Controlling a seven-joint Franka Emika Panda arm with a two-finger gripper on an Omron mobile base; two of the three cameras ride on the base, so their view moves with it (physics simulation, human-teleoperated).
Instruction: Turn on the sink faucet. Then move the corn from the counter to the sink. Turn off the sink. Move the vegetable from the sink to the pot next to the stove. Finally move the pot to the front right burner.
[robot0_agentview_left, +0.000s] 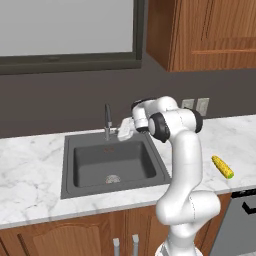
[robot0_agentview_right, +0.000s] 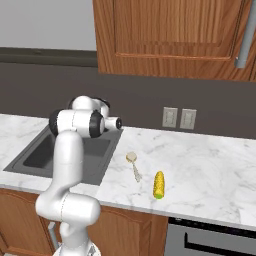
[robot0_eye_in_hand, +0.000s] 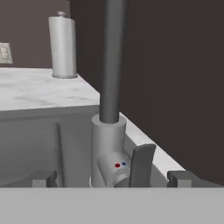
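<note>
The dark grey sink faucet (robot0_agentview_left: 107, 121) stands at the back rim of the sink (robot0_agentview_left: 70, 165). In the hand view its spout (robot0_eye_in_hand: 113, 61) rises from a base with a side lever (robot0_eye_in_hand: 142, 162) that has a red and a blue dot beside it. My gripper (robot0_agentview_left: 123, 132) hovers just right of the faucet. It (robot0_eye_in_hand: 111, 179) is open, with one fingertip on each side of the base and lever and touching neither. The yellow corn (robot0_agentview_left: 222, 166) (robot0_agentview_right: 158, 184) lies on the marble counter (robot0_agentview_right: 210, 170), right of the sink. The pot, the stove and the front right burner are out of view.
A small spoon-like utensil (robot0_agentview_right: 134, 165) lies on the counter between sink and corn. A paper towel roll (robot0_eye_in_hand: 63, 46) stands on the counter. Two wall outlets (robot0_agentview_right: 179, 118) sit under wooden cabinets (robot0_agentview_right: 165, 35). A steel appliance front (robot0_agentview_right: 210, 237) is below the counter's right end.
</note>
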